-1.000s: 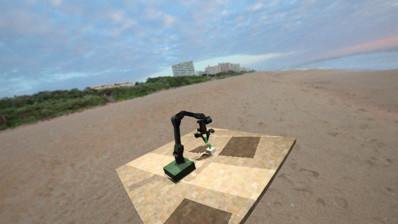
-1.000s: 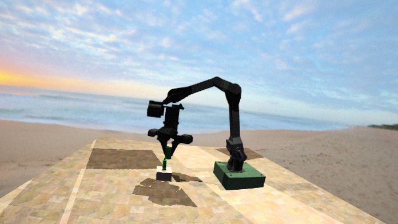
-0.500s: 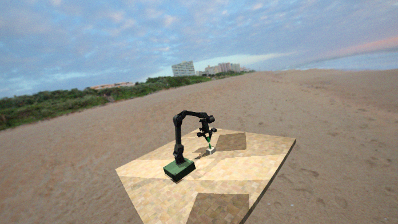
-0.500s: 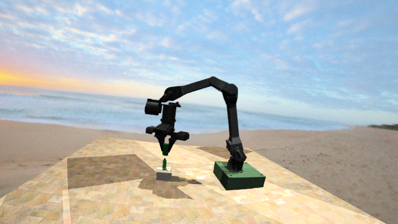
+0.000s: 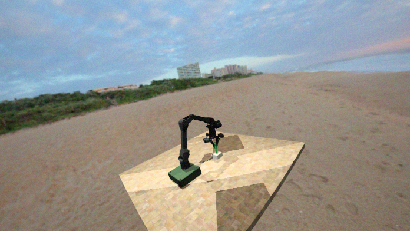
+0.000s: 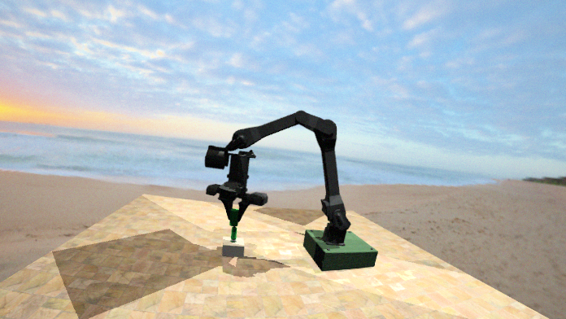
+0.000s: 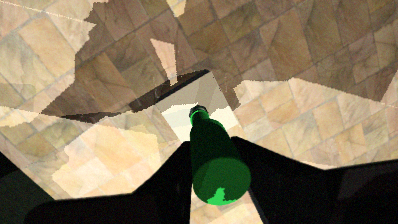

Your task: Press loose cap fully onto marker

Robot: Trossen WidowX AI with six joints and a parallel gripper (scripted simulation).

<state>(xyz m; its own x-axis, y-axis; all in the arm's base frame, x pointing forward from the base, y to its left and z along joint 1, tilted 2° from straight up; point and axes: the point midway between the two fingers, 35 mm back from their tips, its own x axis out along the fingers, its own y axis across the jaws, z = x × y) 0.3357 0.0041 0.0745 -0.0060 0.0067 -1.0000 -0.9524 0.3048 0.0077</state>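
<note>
beyond a patchwork-tiled table (image 5: 165, 203) (image 6: 195, 297) (image 7: 280, 105), sand, surf and a low glowing sky. from the left in the exterior view: green marker (image 5: 217, 150) (image 6: 233, 233) (image 7: 198, 117) upright in the pale holder block (image 5: 217, 155) (image 6: 232, 249) (image 7: 220, 107); directly above, green cap (image 5: 215, 145) (image 6: 233, 217) (image 7: 215, 155) pinched in the gripper (image 5: 215, 146) (image 6: 234, 216) (image 7: 210, 144); farther right, green base (image 5: 194, 171) (image 6: 350, 260). capping in hand, apparently at the tip; next, check alignment, then press straight down until seated.
</note>
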